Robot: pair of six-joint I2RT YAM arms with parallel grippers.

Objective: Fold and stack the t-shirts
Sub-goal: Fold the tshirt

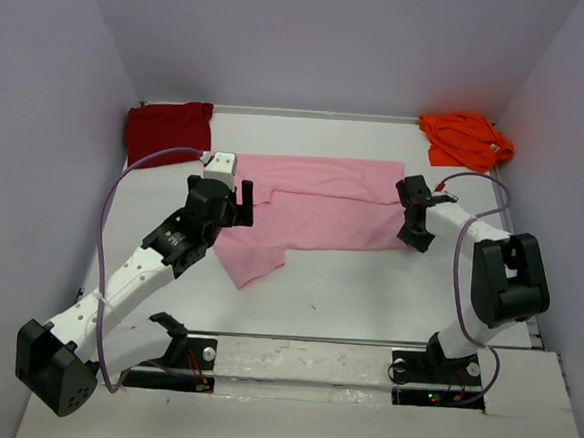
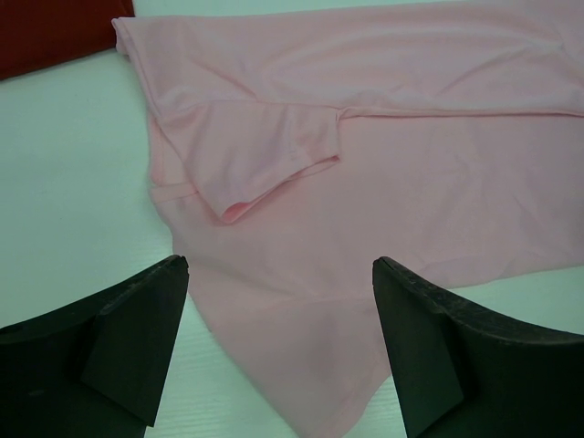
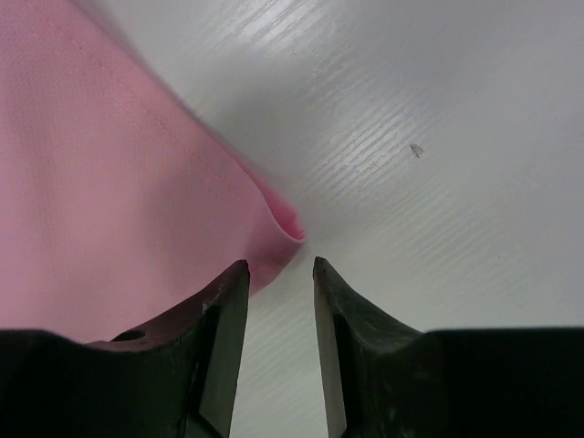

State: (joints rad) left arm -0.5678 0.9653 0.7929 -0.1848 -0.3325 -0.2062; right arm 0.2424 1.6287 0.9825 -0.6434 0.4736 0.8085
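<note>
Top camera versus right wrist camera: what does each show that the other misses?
Only the top view: the dark red t-shirt in the far left corner, the orange t-shirt in the far right corner, and the left fingers by the left edge of the pink t-shirt.
Only the right wrist view: a rolled corner of the pink cloth just ahead of the right fingers, which stand narrowly apart with bare table showing between them.
Both: the pink t-shirt and the white table.
</note>
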